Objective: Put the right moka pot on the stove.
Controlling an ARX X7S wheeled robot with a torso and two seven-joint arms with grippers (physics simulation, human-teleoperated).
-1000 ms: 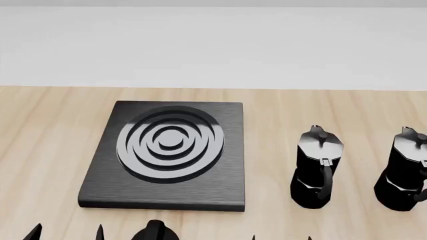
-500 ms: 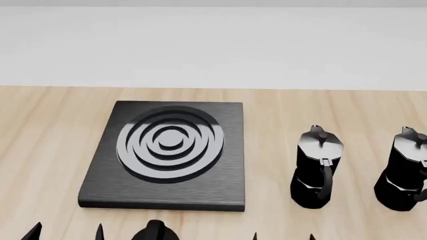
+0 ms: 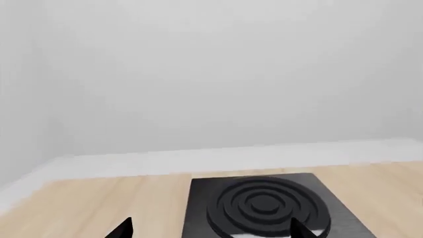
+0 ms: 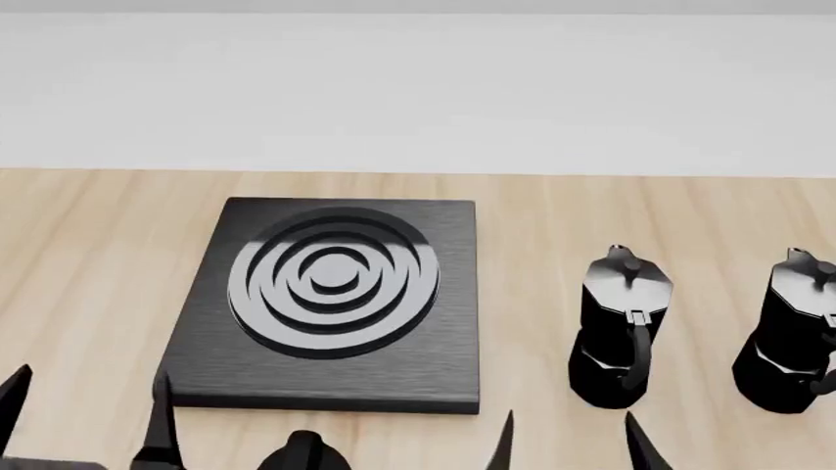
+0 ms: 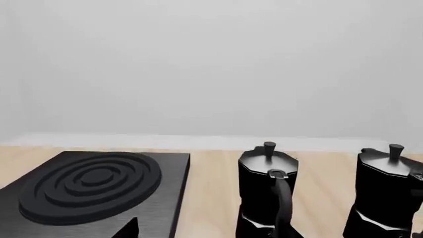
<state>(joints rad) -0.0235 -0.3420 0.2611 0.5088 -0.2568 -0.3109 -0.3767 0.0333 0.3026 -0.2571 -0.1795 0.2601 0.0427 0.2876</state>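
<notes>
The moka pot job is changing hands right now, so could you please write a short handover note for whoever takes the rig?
Left gripper: open, empty, low at the stove's near left corner.
Right gripper: open, empty, near edge of the table, in front of the left moka pot.
Right moka pot: upright on the table, untouched, far right.
Stove: bare.
Done: nothing placed.
Left: grasp the right pot, set it on the burner rings.

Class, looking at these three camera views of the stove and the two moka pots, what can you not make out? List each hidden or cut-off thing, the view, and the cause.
- Right moka pot: head view, its right side is cut by the frame edge; right wrist view, its base is cut.
- Left end effector and right end effector: only finger tips show; bodies lie below every frame.
- Round black knob: head view, its lower part is cut off.
- Stove: left wrist view, its near edge is cut off.
</notes>
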